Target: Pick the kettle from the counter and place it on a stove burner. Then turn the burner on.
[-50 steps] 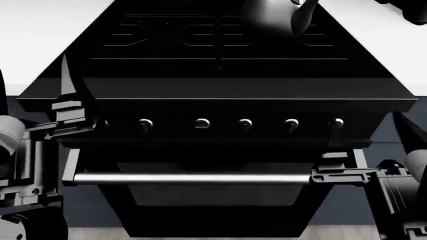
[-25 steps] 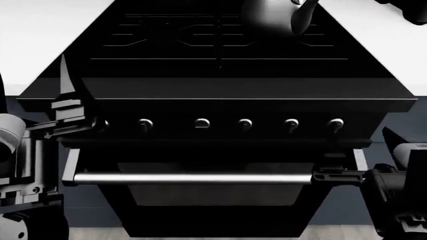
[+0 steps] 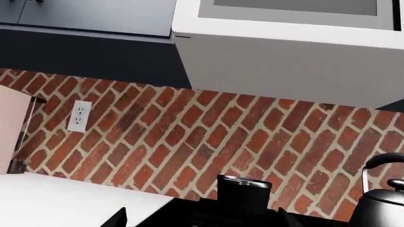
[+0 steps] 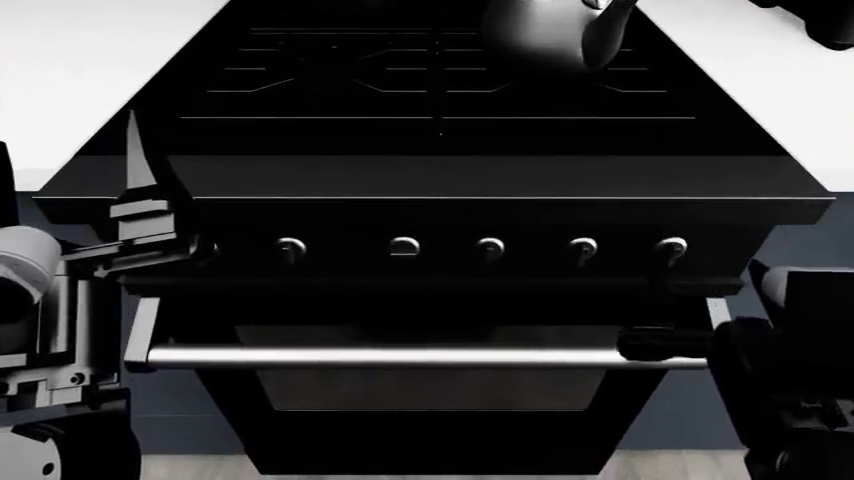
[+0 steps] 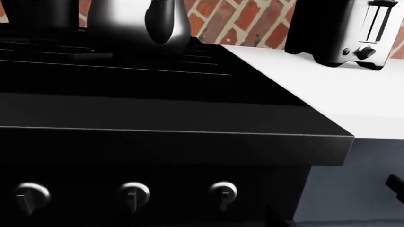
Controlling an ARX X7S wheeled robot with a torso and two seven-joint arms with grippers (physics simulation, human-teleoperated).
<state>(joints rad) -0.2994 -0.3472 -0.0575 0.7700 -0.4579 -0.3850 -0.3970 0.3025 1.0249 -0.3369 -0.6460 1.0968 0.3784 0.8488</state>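
Head view is looking down over the stove [image 4: 441,170], a wide black range flanked by the white counter [image 4: 80,70] on both sides. The kettle [image 4: 541,35] is sitting on the grates at the stove's rear right area, cut off by the frame's upper edge, its spout [image 4: 607,30] pointing toward the right. A row of small round knobs [image 4: 490,247] is running along the front panel, with the silver bar handle [image 4: 387,357] lying below them.

The left gripper [image 4: 140,200] is hovering at the stove's front left corner, one thin finger pointing upward; how wide it is standing apart cannot be told, and nothing is showing in its grasp. The right gripper [image 4: 661,345] is hanging low by the right end of the bar handle, below the rightmost knob [image 4: 671,247]; its fingers are dark against the oven front, so their spread cannot be told.

Right wrist view is showing three knobs, the kettle's rounded body [image 5: 139,21] on the grates, and a toaster [image 5: 344,33] standing on the counter against the brick wall [image 5: 246,21]. Left wrist view is showing a black pot [image 3: 243,191] beside the kettle [image 3: 382,198] and a wall outlet [image 3: 79,116].
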